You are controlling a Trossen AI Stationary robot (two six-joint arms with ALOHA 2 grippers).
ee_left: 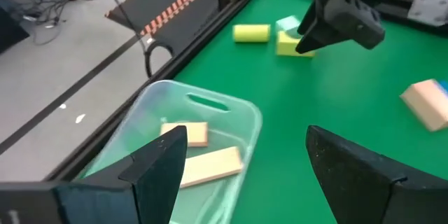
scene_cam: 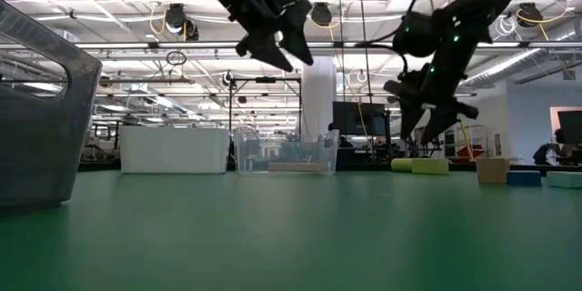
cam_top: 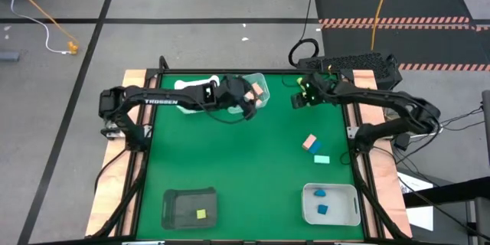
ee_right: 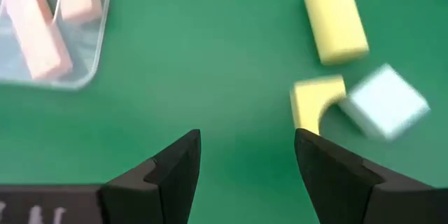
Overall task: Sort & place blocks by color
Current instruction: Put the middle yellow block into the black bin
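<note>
We see the left claw (ee_left: 241, 161) spread apart and empty above the clear bin (ee_left: 238, 112), where two tan blocks (ee_left: 210, 164) lie. The right claw (ee_right: 245, 161), also apart, hangs near a yellow cylinder (ee_right: 334, 17), a yellow block (ee_right: 308, 101) and a mint cube (ee_right: 385, 101) at the green bench's (cam_top: 230, 161) far edge.

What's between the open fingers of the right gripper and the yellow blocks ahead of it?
Only bare green table. In the right wrist view, the right gripper hangs open, with the yellow blocks beyond its fingertips.
</note>
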